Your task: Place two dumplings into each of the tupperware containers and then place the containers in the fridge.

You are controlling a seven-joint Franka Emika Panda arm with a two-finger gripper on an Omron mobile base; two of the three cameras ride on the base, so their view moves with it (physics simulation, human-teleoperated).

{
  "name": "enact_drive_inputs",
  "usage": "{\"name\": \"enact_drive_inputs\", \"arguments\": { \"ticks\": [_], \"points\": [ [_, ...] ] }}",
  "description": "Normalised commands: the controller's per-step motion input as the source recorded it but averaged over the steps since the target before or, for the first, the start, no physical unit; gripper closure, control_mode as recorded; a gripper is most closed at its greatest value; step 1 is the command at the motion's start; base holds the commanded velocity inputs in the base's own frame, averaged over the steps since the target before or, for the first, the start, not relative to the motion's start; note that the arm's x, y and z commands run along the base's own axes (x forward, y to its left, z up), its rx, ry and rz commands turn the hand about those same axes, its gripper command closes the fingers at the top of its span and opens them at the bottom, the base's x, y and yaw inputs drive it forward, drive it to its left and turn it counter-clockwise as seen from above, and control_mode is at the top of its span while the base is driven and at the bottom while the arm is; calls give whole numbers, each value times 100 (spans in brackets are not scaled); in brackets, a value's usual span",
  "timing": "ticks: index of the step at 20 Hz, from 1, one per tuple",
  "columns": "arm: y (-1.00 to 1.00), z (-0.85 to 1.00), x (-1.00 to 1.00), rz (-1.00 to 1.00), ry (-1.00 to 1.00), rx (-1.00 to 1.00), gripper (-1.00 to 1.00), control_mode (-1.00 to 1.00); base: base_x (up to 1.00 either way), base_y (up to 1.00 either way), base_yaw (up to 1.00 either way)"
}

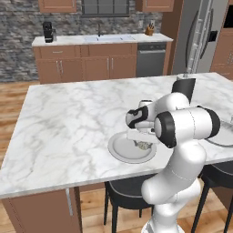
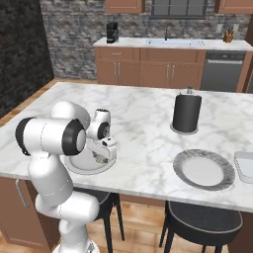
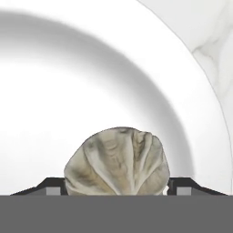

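Note:
A beige pleated dumpling [image 3: 117,161] lies on a round white plate [image 3: 91,68] near the front edge of the marble island. My gripper [image 3: 116,191] is lowered onto the plate, and both fingertips press against the dumpling's sides. From the left base view the gripper [image 1: 142,139] hangs over the dumpling [image 1: 144,145] on the plate [image 1: 119,152]. The right base view shows the gripper [image 2: 104,153] over the plate [image 2: 79,167]. A pale tupperware container [image 2: 244,165] is cut off by the right edge. The grey fridge [image 1: 200,36] stands at the back right.
A grey-rimmed round plate [image 2: 204,169] lies to the right on the island [image 1: 68,118]. Behind it stands a black cylinder [image 2: 187,113]. Dark stools [image 2: 207,217] sit under the island's front edge. Along the back wall run a counter with a sink [image 1: 107,38] and a dishwasher [image 1: 151,59].

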Motion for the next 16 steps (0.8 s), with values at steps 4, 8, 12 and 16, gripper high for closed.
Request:
{"name": "enact_drive_inputs", "arguments": {
  "ticks": [4, 8, 12, 16],
  "points": [
    [0, 0, 0, 0, 0, 0, 100, -100, 0, 0, 0],
    [0, 16, -14, 0, 0, 0, 100, -100, 0, 0, 0],
    [1, 47, -23, 0, 0, 0, 100, -100, 0, 0, 0],
    [11, 72, -38, 1, 0, 0, 100, -100, 0, 0, 0]
  ]
}}
